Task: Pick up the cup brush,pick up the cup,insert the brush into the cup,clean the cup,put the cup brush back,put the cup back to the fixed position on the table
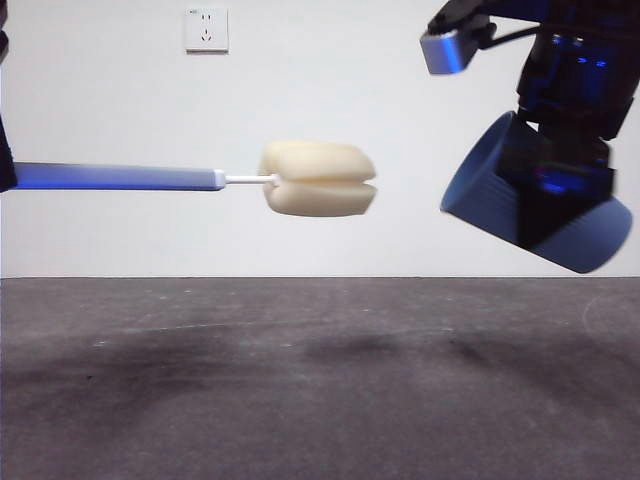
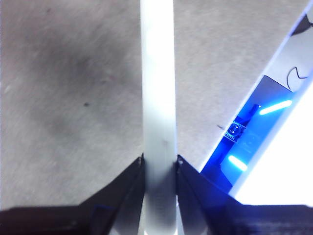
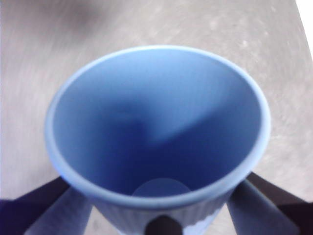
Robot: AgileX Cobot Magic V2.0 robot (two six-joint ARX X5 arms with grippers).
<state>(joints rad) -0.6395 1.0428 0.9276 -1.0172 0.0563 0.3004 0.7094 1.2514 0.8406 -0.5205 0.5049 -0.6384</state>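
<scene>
The cup brush is held level above the table, its cream sponge head pointing right and its grey handle running to the left edge. My left gripper is shut on the handle. My right gripper at the upper right is shut on the blue ribbed cup, tilted with its open mouth facing left toward the sponge, a gap between them. The right wrist view looks into the empty cup, jaws on both sides of it.
The dark grey table lies below both held things. A white wall with a socket stands behind. A blue-lit device shows beside the table's edge in the left wrist view.
</scene>
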